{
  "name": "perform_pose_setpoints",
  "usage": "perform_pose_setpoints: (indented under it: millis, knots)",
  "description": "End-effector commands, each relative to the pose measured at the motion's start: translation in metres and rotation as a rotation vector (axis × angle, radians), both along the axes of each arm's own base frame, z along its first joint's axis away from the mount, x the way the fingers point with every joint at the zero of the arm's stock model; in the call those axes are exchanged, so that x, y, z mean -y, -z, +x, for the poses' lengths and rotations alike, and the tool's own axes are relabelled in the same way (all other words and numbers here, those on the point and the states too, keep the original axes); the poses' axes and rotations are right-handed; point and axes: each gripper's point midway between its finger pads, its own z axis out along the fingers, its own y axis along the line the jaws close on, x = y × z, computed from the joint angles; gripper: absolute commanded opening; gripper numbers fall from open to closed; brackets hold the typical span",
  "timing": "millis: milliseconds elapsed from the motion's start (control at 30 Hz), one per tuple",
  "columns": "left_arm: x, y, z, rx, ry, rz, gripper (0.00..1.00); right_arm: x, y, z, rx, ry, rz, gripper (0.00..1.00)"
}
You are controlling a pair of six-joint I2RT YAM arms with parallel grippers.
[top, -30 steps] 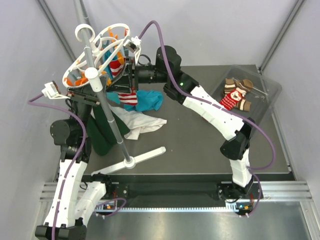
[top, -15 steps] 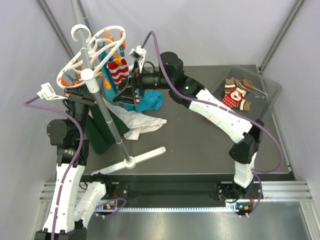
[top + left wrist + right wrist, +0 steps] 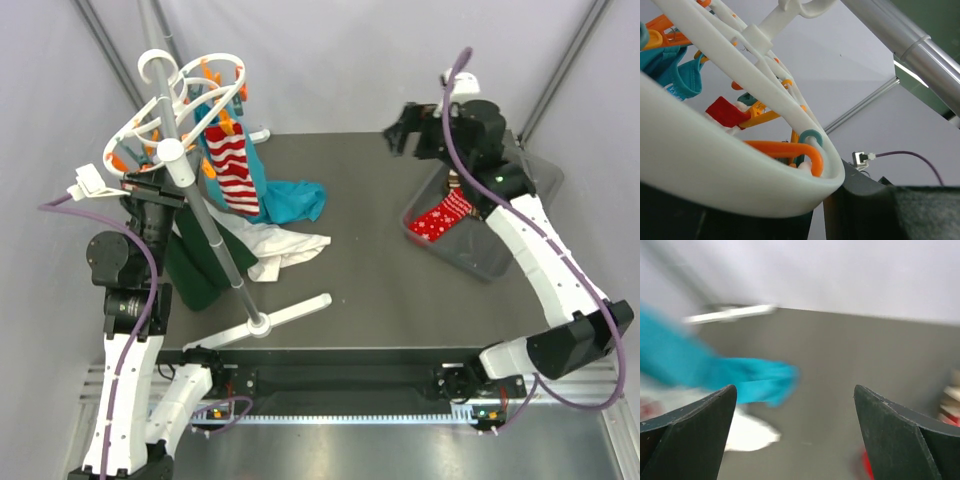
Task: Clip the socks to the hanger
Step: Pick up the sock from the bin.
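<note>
Overhead, hanger (image 3: 170, 150): is tilting atop the pole (image 3: 215, 245) at the far left of the table (image 3: 380, 290).
Sock (image 3: 232, 170): red-and-white striped, is hanging from the hanger in front of a teal cloth (image 3: 295, 200).
Red sock (image 3: 440, 217): is lying in the bin (image 3: 490, 260) on the right.
Left gripper (image 3: 148, 190): is reaching up under the hanger's near rim.
Right gripper (image 3: 400, 135): is hovering over the table's far side, near the bin, well apart from the hanger.
Left wrist, hanger (image 3: 715, 170): its white ring is lying across the left gripper (image 3: 817, 220). Whether the jaws are clamping it I cannot tell.
Clip (image 3: 785, 150): orange, is dangling just inside the ring, with a red scrap of sock (image 3: 725, 112) near it.
Right wrist, right gripper (image 3: 795, 435): jaws are standing spread wide, grasping nothing. The blurred teal cloth (image 3: 740, 380) is lying on the table beyond.
</note>
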Motion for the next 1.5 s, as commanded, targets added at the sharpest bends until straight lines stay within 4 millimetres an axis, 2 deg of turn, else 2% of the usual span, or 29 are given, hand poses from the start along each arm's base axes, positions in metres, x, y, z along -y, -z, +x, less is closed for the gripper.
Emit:
perform_pose_setpoints:
  millis: [0, 33, 67, 100, 133, 167, 200, 233, 267, 300, 367, 400, 433, 467, 567, 700, 900, 1100, 1200, 1233, 1300, 1333, 1367, 1433, 1467]
  knots:
    - [0.0, 0.006, 0.002, -0.034, -0.011, 0.03, 0.0, 0.108, 0.097, 0.037, -0.254, 0.362, -0.13, 1.0]
    - [0.0, 0.007, 0.003, -0.034, -0.014, 0.033, 0.0, 0.128, 0.112, 0.041, -0.291, 0.407, -0.137, 1.0]
    - [-0.001, 0.008, 0.003, -0.033, -0.018, 0.035, 0.0, 0.159, 0.123, 0.048, -0.324, 0.475, -0.128, 1.0]
    - [-0.001, 0.009, 0.002, -0.03, -0.016, 0.034, 0.0, 0.173, 0.143, 0.048, -0.367, 0.5, -0.131, 1.0]
    - [0.0, 0.008, 0.001, -0.021, -0.014, 0.035, 0.0, 0.197, 0.157, 0.056, -0.395, 0.552, -0.115, 1.0]
    - [0.0, 0.008, 0.001, -0.018, -0.012, 0.037, 0.0, 0.207, 0.167, 0.059, -0.418, 0.571, -0.103, 0.99]
    - [0.001, 0.01, 0.002, -0.022, -0.006, 0.037, 0.0, 0.21, 0.189, 0.064, -0.464, 0.582, -0.089, 0.98]
    - [0.002, 0.01, 0.002, -0.023, 0.002, 0.037, 0.0, 0.235, 0.196, 0.069, -0.474, 0.638, -0.061, 0.87]
    - [0.003, 0.009, 0.001, -0.02, 0.008, 0.038, 0.0, 0.238, 0.206, 0.072, -0.498, 0.638, -0.042, 0.76]
    - [0.004, 0.009, 0.001, -0.018, 0.012, 0.04, 0.0, 0.241, 0.23, 0.076, -0.559, 0.659, -0.005, 0.67]
    - [0.005, 0.009, 0.001, -0.019, 0.017, 0.042, 0.0, 0.245, 0.248, 0.082, -0.591, 0.662, 0.032, 0.53]
    - [0.005, 0.01, 0.001, -0.023, 0.018, 0.039, 0.0, 0.248, 0.265, 0.083, -0.623, 0.68, 0.03, 0.53]
    - [0.006, 0.011, 0.001, -0.024, 0.022, 0.042, 0.0, 0.25, 0.271, 0.085, -0.623, 0.697, 0.031, 0.55]
    - [0.007, 0.011, 0.0, -0.025, 0.028, 0.044, 0.0, 0.262, 0.275, 0.087, -0.607, 0.764, 0.017, 0.57]
    - [0.009, 0.014, 0.001, -0.036, 0.039, 0.047, 0.0, 0.274, 0.282, 0.098, -0.565, 0.831, 0.025, 0.59]
    - [0.007, 0.014, -0.002, -0.033, 0.03, 0.045, 0.0, 0.278, 0.295, 0.108, -0.585, 0.861, 0.033, 0.56]
    - [0.008, 0.015, -0.002, -0.034, 0.033, 0.048, 0.0, 0.289, 0.316, 0.111, -0.623, 0.919, -0.002, 0.52]
    - [0.007, 0.016, -0.002, -0.04, 0.03, 0.053, 0.0, 0.29, 0.315, 0.119, -0.594, 0.908, -0.017, 0.34]
    - [0.007, 0.016, -0.002, -0.042, 0.03, 0.052, 0.0, 0.292, 0.307, 0.122, -0.583, 0.904, -0.031, 0.2]
    - [0.008, 0.018, -0.002, -0.047, 0.032, 0.052, 0.0, 0.291, 0.305, 0.122, -0.58, 0.902, -0.031, 0.09]
    - [0.008, 0.018, -0.001, -0.05, 0.035, 0.048, 0.0, 0.291, 0.291, 0.122, -0.546, 0.894, -0.027, 0.0]
    - [0.008, 0.019, -0.002, -0.051, 0.037, 0.049, 0.0, 0.288, 0.283, 0.122, -0.525, 0.887, -0.028, 0.0]
    - [0.008, 0.019, -0.002, -0.051, 0.037, 0.049, 0.0, 0.287, 0.267, 0.12, -0.48, 0.882, -0.017, 0.0]
    - [0.008, 0.019, -0.002, -0.054, 0.036, 0.05, 0.0, 0.282, 0.251, 0.115, -0.446, 0.866, -0.024, 0.0]
    - [0.008, 0.02, -0.002, -0.055, 0.034, 0.053, 0.0, 0.277, 0.229, 0.112, -0.402, 0.848, -0.014, 0.0]
